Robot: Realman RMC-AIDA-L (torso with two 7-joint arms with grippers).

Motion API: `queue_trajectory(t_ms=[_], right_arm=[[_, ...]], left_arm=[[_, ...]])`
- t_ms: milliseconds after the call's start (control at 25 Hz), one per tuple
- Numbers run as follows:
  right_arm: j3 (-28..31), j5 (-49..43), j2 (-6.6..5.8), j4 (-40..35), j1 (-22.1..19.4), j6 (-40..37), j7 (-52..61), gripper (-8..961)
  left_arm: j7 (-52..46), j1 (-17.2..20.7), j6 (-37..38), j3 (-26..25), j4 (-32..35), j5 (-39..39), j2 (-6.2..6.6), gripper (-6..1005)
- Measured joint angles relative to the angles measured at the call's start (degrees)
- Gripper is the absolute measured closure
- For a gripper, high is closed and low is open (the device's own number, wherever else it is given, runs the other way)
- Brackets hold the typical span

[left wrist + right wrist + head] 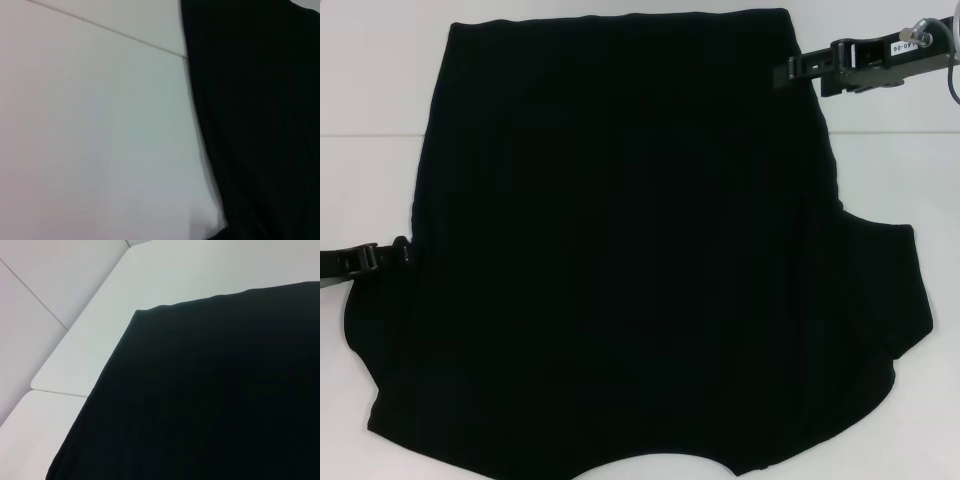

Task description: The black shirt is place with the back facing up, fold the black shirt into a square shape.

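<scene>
The black shirt [620, 250] lies spread flat over most of the white table [380, 100], plain side up. Its straight edge is at the far side and its short sleeves spread out at the near left [370, 330] and near right [885, 290]. My left gripper [402, 250] reaches in low from the left and meets the shirt's left edge just above the sleeve. My right gripper [782, 72] comes in from the right at the shirt's far right corner. The left wrist view shows the shirt's edge [250, 125], and the right wrist view shows a corner of it [200, 390].
Bare white table shows left of the shirt [100, 140] and on its far right [890, 160]. A seam between table panels [60, 390] runs beyond the shirt's corner. A cable [950, 60] hangs by the right arm.
</scene>
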Motion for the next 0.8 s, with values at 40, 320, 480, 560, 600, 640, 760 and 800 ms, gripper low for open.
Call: queue_trajectory(t_ms=[40, 320, 480, 560, 600, 640, 760, 800], right_arm=[[0.0, 0.0, 0.0, -0.02, 0.0, 0.0, 0.0, 37], [0.0, 0.0, 0.0, -0.21, -0.08, 0.0, 0.0, 37], [0.01, 0.0, 0.0, -0.26, -0.09, 0.02, 0.0, 37], [0.09, 0.0, 0.0, -0.31, -0.09, 0.07, 0.0, 36], [0.12, 0.0, 0.0, -0.31, -0.09, 0.08, 0.0, 36], [0.14, 0.0, 0.0, -0.31, -0.09, 0.09, 0.01, 36], [0.19, 0.0, 0.0, -0.28, -0.16, 0.09, 0.0, 36], [0.21, 0.0, 0.0, -0.28, -0.2, 0.09, 0.0, 36]], left_arm=[[-0.02, 0.04, 0.01, -0.02, 0.03, 0.0, 0.0, 268], [0.22, 0.19, 0.44, 0.14, 0.24, 0.35, 0.0, 276], [0.08, 0.59, 0.65, 0.15, 1.52, 0.23, -0.25, 427], [0.02, 0.66, 0.77, 0.16, 1.64, 0.23, -0.32, 502], [-0.01, 0.68, 0.81, 0.16, 1.65, 0.24, -0.33, 618], [-0.01, 0.68, 0.85, 0.17, 1.66, 0.25, -0.33, 733], [0.01, 0.68, 1.03, 0.23, 1.67, 0.35, -0.35, 849], [0.04, 0.68, 1.09, 0.23, 1.69, 0.36, -0.35, 888]])
